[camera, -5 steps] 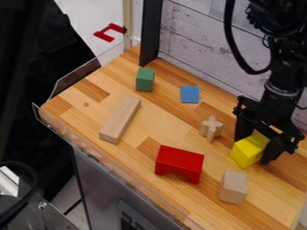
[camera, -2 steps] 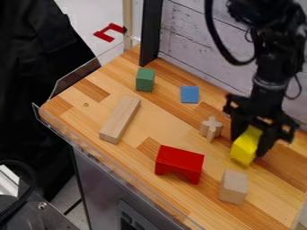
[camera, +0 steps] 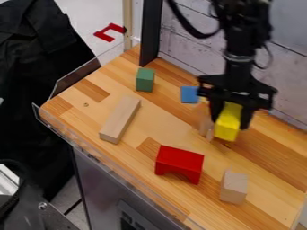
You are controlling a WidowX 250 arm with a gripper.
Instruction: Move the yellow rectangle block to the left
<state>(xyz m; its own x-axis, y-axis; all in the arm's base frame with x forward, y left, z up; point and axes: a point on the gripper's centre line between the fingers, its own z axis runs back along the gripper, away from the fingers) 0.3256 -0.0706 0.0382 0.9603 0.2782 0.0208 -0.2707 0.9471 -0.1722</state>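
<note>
Evidently, the black gripper (camera: pixel 230 118) had the yellow rectangle block (camera: pixel 227 127) clamped between its two fingers, one on the block's left side and one on its right, right of the frame's centre. The block's long axis ran mostly up and down the frame, with a slight slant: its upper end leaned to the right and sat up between the fingers, while its lower end pointed down and a little to the left. Whether that lower end touched the wooden tabletop (camera: pixel 162 121) could not be told. Just beside the block, on its left, stood a small plain wooden piece (camera: pixel 205 127), blurred and partly behind the left-hand finger. The flat blue block (camera: pixel 189 95) lay up and to the left of the yellow one, close to the gripper's left edge. Below and to the left, in the lower middle of the frame, sat the red arch block (camera: pixel 180 163), and a pale wooden block (camera: pixel 233 187) stood at the lower right. Farther off, a long wooden block (camera: pixel 120 119) lay slantwise left of centre, with the green block (camera: pixel 144 80) above it.
</note>
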